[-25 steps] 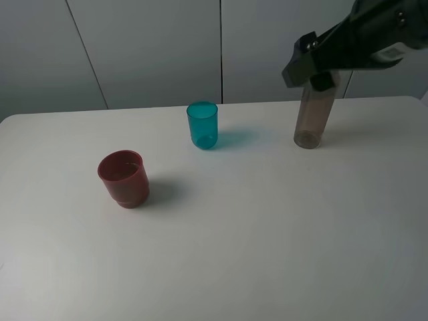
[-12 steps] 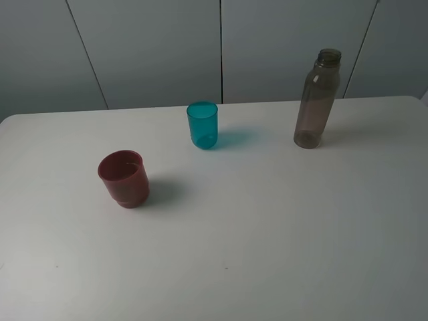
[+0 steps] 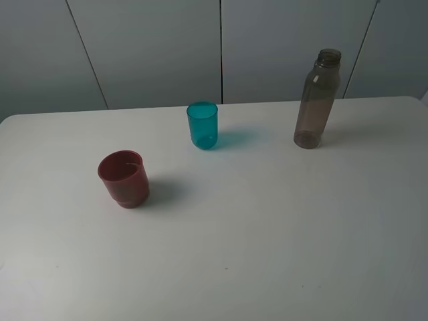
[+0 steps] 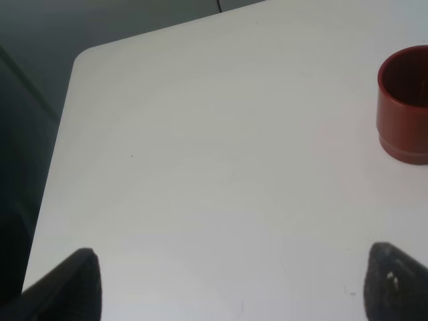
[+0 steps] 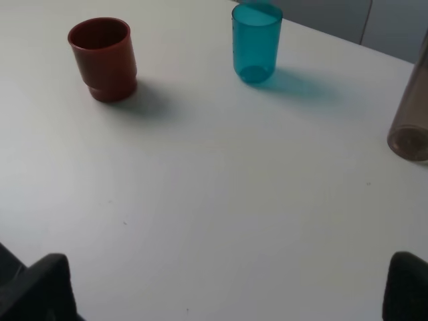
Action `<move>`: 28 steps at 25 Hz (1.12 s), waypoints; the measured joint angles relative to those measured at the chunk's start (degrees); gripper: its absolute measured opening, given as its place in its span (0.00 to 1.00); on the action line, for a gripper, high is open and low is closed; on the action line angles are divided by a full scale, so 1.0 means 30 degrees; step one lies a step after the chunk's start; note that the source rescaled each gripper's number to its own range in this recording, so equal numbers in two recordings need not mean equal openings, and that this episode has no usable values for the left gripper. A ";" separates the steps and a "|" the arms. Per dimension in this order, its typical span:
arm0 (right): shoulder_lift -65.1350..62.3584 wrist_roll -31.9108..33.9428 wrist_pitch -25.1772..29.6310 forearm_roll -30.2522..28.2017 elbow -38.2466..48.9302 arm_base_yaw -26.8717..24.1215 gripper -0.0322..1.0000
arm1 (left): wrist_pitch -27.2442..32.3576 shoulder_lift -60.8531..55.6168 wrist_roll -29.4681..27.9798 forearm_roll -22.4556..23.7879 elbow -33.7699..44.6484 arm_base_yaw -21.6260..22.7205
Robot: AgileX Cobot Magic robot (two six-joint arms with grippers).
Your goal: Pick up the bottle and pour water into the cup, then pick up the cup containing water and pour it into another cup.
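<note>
The smoky grey-brown bottle [image 3: 317, 100] stands upright and uncapped at the back right of the white table [image 3: 267, 227]. The teal-blue cup [image 3: 202, 125] stands at the back middle. The dark red cup [image 3: 123, 178] stands front left of it. Neither arm shows in the exterior view. My left gripper [image 4: 234, 294] is open and empty above the table, with the red cup [image 4: 404, 103] ahead to one side. My right gripper [image 5: 224, 294] is open and empty, well back from the red cup [image 5: 103, 59], the teal cup [image 5: 255, 43] and the bottle [image 5: 411, 120].
Grey wall panels [image 3: 154, 47] rise behind the table's far edge. The left wrist view shows the table's rounded corner [image 4: 83, 57] with a dark drop beyond it.
One second ago the right arm hung over the bottle in the exterior view. It has pulled back out of that view. The bottle and both cups have not moved.
</note>
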 joint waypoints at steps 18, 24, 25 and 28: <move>-0.0194 0.0836 -0.0753 -0.0151 0.0453 -0.6203 1.00 | 0.0000 0.0000 0.0000 0.0000 0.0000 0.0000; -0.0194 0.0663 -0.0753 -0.0017 0.0453 -0.9625 1.00 | 0.0038 0.0000 0.0000 0.0000 0.0000 0.0000; -0.0194 0.0663 -0.0753 -0.0017 0.0453 -0.9989 1.00 | 0.0038 0.0000 0.0000 0.0000 0.0000 0.0000; -0.0194 0.0625 -0.0753 -0.0017 0.0453 -1.0949 1.00 | 0.0038 0.0000 0.0000 0.0000 0.0000 0.0000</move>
